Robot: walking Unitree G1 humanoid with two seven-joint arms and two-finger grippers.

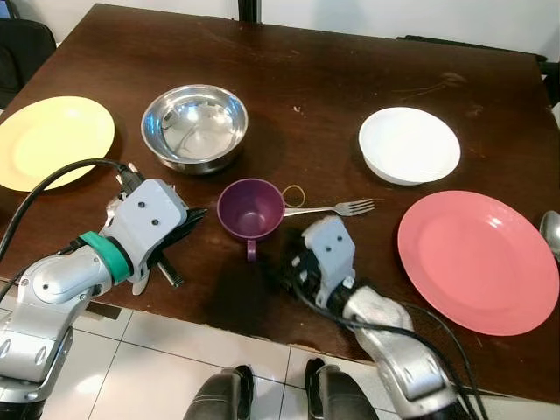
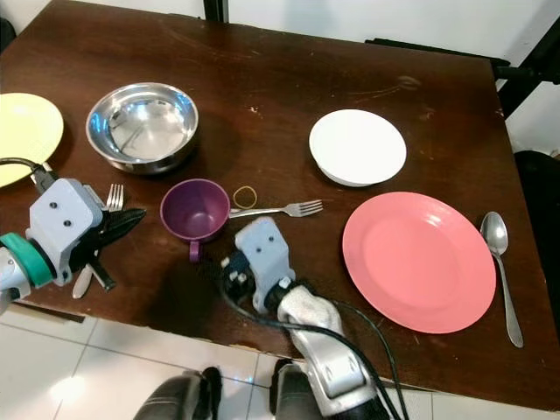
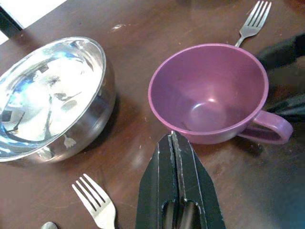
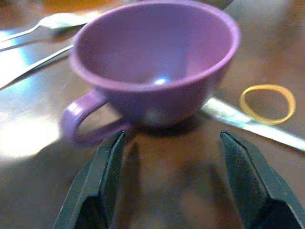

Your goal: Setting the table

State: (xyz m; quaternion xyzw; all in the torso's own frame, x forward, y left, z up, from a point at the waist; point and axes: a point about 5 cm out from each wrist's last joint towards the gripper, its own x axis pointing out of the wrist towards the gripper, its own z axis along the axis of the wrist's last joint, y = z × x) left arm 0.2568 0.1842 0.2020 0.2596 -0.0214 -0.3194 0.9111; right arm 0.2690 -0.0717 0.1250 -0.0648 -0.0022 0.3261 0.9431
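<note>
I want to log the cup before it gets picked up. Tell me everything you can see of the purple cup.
The purple cup looks like matte plastic, round and tapering to a narrower base, with one loop handle pointing toward the robot. It stands upright and empty on the dark wooden table, between the steel bowl and a fork. The open right gripper faces it without touching; the shut left gripper points at it.

The left silver arm with its green wrist band enters from the lower left of the head view — its left gripper (image 3: 175,143) has both long black fingers pressed flat together, tips pointing toward frame centre. The right silver arm rises from the bottom edge, lower centre; the right gripper (image 4: 174,171) holds its fingers (image 4: 107,167) spread wide apart.
</note>
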